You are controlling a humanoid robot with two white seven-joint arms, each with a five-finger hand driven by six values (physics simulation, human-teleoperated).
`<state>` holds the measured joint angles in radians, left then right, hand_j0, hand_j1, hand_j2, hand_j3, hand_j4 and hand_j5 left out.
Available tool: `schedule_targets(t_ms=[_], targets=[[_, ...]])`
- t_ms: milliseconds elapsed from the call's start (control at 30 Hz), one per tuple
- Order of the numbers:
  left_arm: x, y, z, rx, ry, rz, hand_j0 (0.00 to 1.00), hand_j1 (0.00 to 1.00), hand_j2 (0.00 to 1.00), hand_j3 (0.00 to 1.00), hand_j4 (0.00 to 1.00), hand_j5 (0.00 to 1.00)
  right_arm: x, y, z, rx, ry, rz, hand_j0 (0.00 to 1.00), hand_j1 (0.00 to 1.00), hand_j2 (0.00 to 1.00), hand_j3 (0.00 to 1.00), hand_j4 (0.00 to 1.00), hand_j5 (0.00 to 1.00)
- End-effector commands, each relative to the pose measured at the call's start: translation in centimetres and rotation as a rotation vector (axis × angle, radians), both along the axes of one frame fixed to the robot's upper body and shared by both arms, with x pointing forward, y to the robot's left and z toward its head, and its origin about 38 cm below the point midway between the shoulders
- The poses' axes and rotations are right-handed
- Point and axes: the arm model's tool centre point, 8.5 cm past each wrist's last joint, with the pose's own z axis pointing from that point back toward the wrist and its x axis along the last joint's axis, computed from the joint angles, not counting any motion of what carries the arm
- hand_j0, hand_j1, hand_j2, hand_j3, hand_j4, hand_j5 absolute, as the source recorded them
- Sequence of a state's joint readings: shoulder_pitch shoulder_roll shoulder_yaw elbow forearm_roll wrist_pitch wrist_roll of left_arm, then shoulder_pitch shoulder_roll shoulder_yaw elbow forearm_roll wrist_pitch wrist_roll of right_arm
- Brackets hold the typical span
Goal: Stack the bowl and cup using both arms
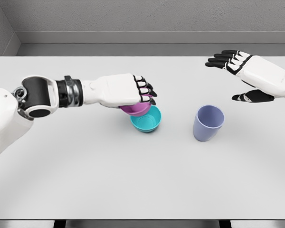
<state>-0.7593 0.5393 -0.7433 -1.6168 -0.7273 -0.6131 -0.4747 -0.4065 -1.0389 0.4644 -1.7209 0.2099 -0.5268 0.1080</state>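
My left hand reaches across the table and grips a purple bowl from above, its fingers curled over the far rim. The purple bowl hangs tilted just over the left edge of a teal bowl, which rests on the table; whether the two touch I cannot tell. A lavender cup stands upright on the table to the right of the bowls. My right hand hovers above and to the right of the cup, fingers spread, holding nothing.
The white table spans the whole view, with a strip of grey floor between its far edge and a grey wall. My left forearm lies low across the left part of the table.
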Motion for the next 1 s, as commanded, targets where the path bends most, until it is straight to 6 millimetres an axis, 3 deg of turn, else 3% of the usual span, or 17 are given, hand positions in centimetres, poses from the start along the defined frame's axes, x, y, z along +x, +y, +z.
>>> schedule_targets(t_ms=[0,200,967], targets=[[-0.2,-0.4,-0.6,0.008,0.014,-0.009,0.78,0.78,0.78,0.78,0.78,0.78,0.0,0.0,0.1,0.005,-0.001,-0.001,1.0,1.0,1.0,1.0,1.0,1.0],[-0.4,-0.6,-1.9,0.036,0.04,-0.016,0.79,0.79,0.79,0.79,0.79,0.79,0.0,0.0,0.1,0.005,-0.001,-0.001,1.0,1.0,1.0,1.0,1.0,1.0],[0.2,-2.5,-2.0,0.018,0.044,-0.028,0.83,0.83,0.83,0.83,0.83,0.83,0.0,0.1,0.1,0.008,0.0,0.002,1.0,1.0,1.0,1.0,1.0,1.0]])
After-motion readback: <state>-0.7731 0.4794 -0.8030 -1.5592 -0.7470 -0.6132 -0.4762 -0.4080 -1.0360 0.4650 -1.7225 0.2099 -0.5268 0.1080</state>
